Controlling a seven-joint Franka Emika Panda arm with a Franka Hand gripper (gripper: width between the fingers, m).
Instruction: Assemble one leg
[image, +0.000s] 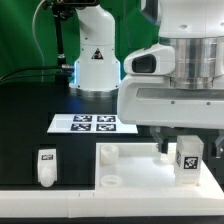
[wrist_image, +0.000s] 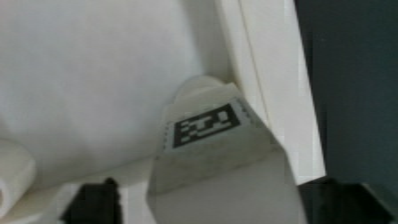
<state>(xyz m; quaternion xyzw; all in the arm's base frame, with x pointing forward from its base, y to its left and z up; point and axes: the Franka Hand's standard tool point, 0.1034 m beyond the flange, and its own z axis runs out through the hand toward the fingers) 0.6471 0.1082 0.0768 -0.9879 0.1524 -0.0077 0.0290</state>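
My gripper (image: 187, 150) is closing around a leg (image: 187, 163), a stubby white peg with a black-and-white tag. The leg is upright over the near right part of the white panel (image: 135, 172). In the wrist view the leg (wrist_image: 217, 140) is between the two dark fingers (wrist_image: 89, 202), with its far end at the panel's raised rim (wrist_image: 263, 70). I cannot tell whether the leg touches the panel. Another identical leg (image: 46, 165) lies on the black table at the exterior view's left.
The marker board (image: 85, 124) lies on the table behind the panel. A white peg-like post (image: 108, 152) stands at the panel's far left corner, with a round hole (image: 112, 181) nearer the front. The arm's white base (image: 97, 60) stands at the back.
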